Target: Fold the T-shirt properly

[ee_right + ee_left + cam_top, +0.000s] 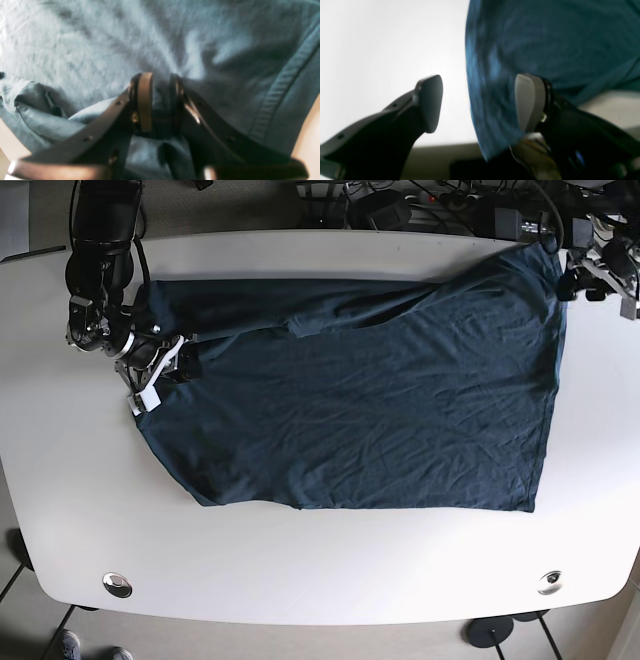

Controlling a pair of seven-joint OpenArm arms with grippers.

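- Between the pads of the right gripper point(160, 105) sits a bunched fold of the dark teal T-shirt point(380, 400); the pads are drawn close together, with only that pinch of cloth between them.
- Just to one side of this gripper, in the right wrist view, the fabric is crumpled into loose folds; on the other side a stitched hem point(282, 85) runs diagonally past the fingers.
- Beyond the right gripper the shirt spreads flat and wrinkled across the white table point(320, 580).
- The left gripper point(480, 102) stands wide apart, with a clear gap between its two pads.
- One left pad point(528, 100) lies against the shirt's cloth or just in front of it; the blur does not let me tell which. The other pad point(431, 102) is over bare table, well clear of the fabric.
- The shirt's edge hangs between the left pads without being pinched.
- In the base view the left gripper point(600, 275) is at the shirt's far corner, and the right gripper point(155, 370) is at the opposite end of the garment.
- Farther off, cables point(420, 200) lie behind the table's back edge.
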